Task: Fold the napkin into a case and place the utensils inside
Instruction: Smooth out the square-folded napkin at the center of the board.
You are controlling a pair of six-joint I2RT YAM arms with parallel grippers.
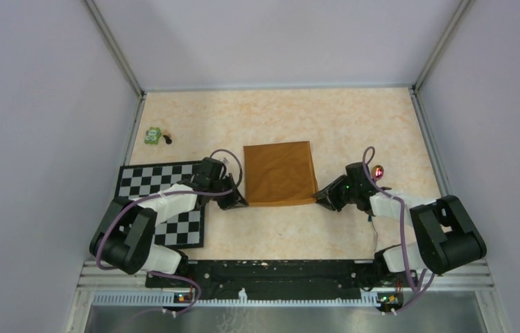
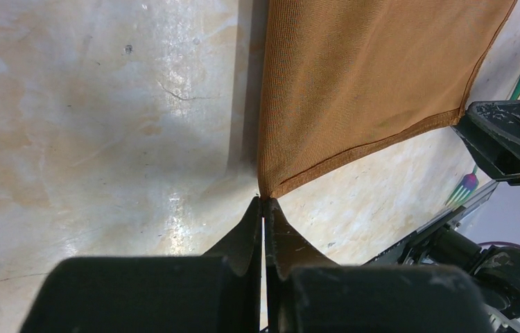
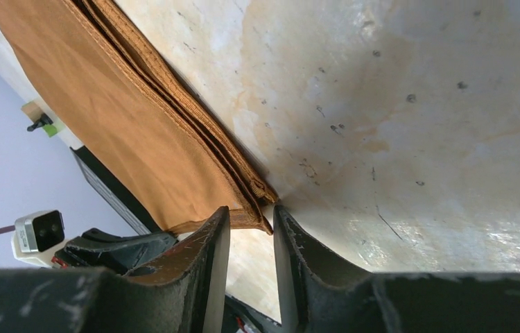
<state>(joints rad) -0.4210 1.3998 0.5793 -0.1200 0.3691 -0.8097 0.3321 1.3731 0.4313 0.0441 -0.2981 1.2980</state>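
Napkin [image 1: 278, 173]: one, rust-orange, folded into stacked layers and lying flat at the middle of the one table [image 1: 354, 118]; you meet it from both near corners. Checkered mat [image 1: 143, 182]: one, left of the napkin and apart from it, with your left arm lying across it. Left gripper [image 2: 264, 202]: jaws closed together on the napkin's near left corner. Right gripper [image 3: 252, 220]: jaws at a narrow gap, the near right corner of the layered cloth sitting at their mouth, not clamped. Utensils [image 1: 379, 171]: you cannot count them, because the right arm stands in front; one shiny head shows just beyond its wrist, and a fork's [image 2: 462, 189] iridescent tines appear in the left wrist view. Green toy [image 1: 152, 136]: one, near the far left wall, well apart from the napkin.
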